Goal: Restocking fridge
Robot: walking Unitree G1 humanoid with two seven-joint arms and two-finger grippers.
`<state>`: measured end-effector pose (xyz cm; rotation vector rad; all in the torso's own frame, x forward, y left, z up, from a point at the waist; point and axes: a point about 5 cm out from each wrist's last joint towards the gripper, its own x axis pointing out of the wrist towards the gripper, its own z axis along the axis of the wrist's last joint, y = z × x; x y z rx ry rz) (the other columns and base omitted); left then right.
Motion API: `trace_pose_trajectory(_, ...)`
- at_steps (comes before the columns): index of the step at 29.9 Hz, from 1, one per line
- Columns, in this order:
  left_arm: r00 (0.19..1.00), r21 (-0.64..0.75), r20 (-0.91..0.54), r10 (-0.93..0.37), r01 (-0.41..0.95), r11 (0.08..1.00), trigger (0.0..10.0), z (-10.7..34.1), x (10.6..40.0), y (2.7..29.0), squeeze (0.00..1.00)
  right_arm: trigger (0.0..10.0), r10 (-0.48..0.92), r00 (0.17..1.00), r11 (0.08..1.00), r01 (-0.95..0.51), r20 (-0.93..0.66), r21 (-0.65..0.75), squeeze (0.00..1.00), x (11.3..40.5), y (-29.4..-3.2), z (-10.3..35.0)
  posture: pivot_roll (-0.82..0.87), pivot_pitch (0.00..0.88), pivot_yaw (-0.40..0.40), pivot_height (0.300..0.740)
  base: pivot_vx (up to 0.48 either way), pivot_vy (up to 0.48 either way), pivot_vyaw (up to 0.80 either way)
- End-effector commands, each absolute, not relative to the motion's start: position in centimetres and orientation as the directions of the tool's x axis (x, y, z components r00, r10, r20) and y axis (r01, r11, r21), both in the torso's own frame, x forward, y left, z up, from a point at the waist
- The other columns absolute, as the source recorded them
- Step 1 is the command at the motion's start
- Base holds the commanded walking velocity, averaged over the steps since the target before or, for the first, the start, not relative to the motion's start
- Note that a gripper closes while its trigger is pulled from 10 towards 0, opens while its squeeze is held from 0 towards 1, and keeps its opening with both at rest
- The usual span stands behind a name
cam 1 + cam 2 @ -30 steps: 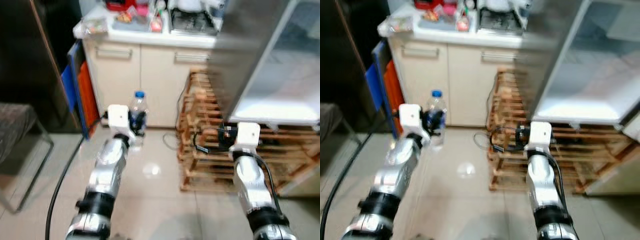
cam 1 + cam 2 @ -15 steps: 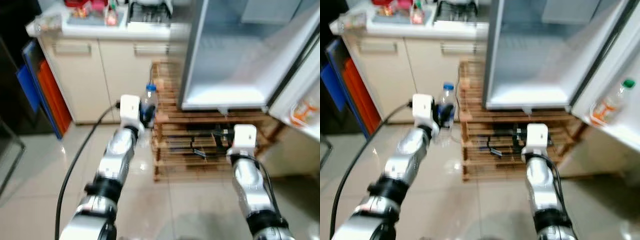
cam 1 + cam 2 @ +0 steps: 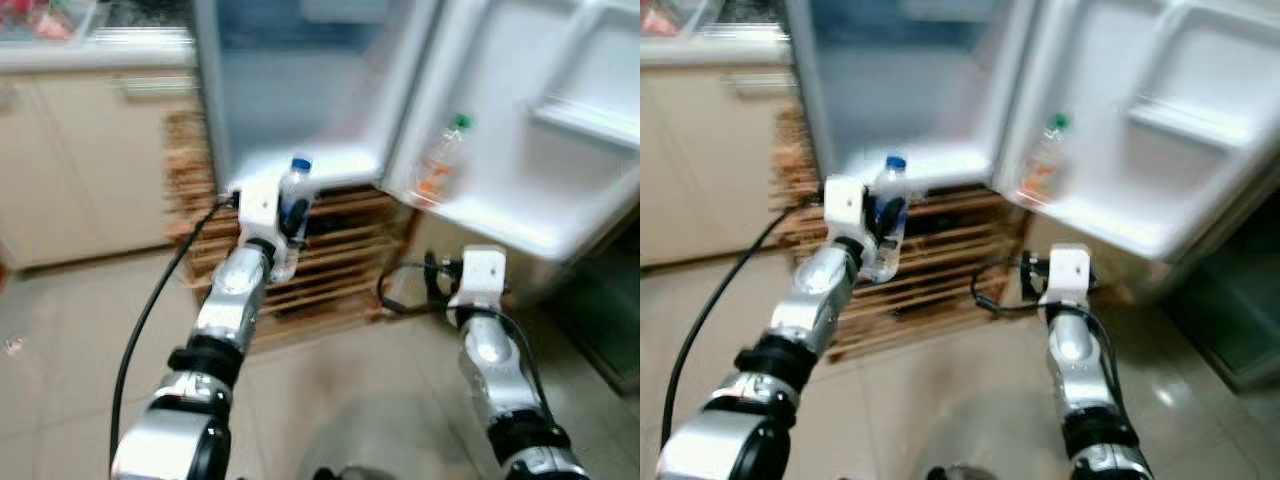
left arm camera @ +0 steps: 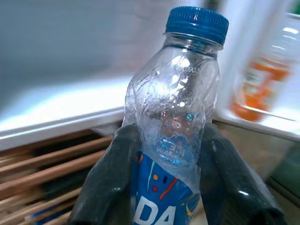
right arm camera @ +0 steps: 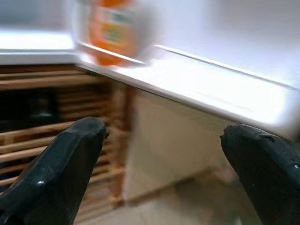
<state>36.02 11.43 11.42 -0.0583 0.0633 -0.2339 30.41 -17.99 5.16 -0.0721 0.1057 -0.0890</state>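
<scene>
My left gripper (image 4: pixel 164 183) is shut on a clear water bottle (image 3: pixel 291 215) with a blue cap and blue label, held upright in front of the open fridge (image 3: pixel 300 90). The fridge's bottom shelf (image 3: pixel 310 165) lies just behind the bottle. An orange-labelled bottle (image 3: pixel 437 165) with a green cap stands in the lower rack of the open fridge door (image 3: pixel 540 120). My right gripper (image 5: pixel 166 154) is open with nothing between its fingers, low beside the door's bottom edge.
A wooden pallet (image 3: pixel 320 260) lies under the fridge. Cream cabinets (image 3: pixel 90 160) and a cluttered counter (image 3: pixel 60 30) stand to the left. A black cable (image 3: pixel 150 320) trails along my left arm. Tiled floor (image 3: pixel 380 400) spreads in front.
The camera has swung right: the fridge and its open door now sit in the middle, the cabinets have slid left. The bottle stays in my left gripper.
</scene>
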Motion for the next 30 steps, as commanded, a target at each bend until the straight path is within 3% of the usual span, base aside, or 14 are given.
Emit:
trace_pose_trajectory(1,0.968,-0.053,-0.009,-0.252,0.251,0.967,10.0,12.6,36.5,10.6,0.0,10.0,-0.107,0.99,0.992,0.099,-0.092,-0.082,0.0,30.5,-18.6,5.5,-0.19,0.0,-0.004,0.74,0.0,0.0,-0.78)
trace_pose_trajectory(13,0.928,-0.01,0.026,-0.372,0.372,0.928,10.0,13.3,36.5,7.7,0.0,10.0,-0.139,0.988,0.988,0.133,-0.069,-0.082,0.0,29.9,-18.6,5.3,-0.23,0.0,0.062,0.74,0.0,0.0,-0.78)
trace_pose_trajectory(21,0.936,-0.038,0.08,-0.344,0.347,0.937,10.0,14.4,37.1,8.2,0.0,10.0,-0.126,0.991,0.989,0.122,-0.049,-0.08,0.0,30.1,-18.3,5.6,-0.23,0.0,0.067,0.74,0.0,0.0,0.0)
trace_pose_trajectory(25,0.944,-0.114,0.128,-0.305,0.319,0.941,10.0,15.2,37.2,9.1,0.0,10.0,-0.121,0.992,0.99,0.118,-0.037,-0.071,0.0,30.1,-18.3,5.8,-0.22,0.0,0.061,0.74,0.0,0.48,0.0)
trace_pose_trajectory(30,0.938,-0.072,0.148,-0.312,0.325,0.943,10.0,15.4,37.0,9.0,0.0,10.0,-0.112,0.993,0.991,0.109,-0.037,-0.073,0.0,30.1,-18.3,5.8,-0.21,0.0,0.052,0.74,0.0,0.48,0.0)
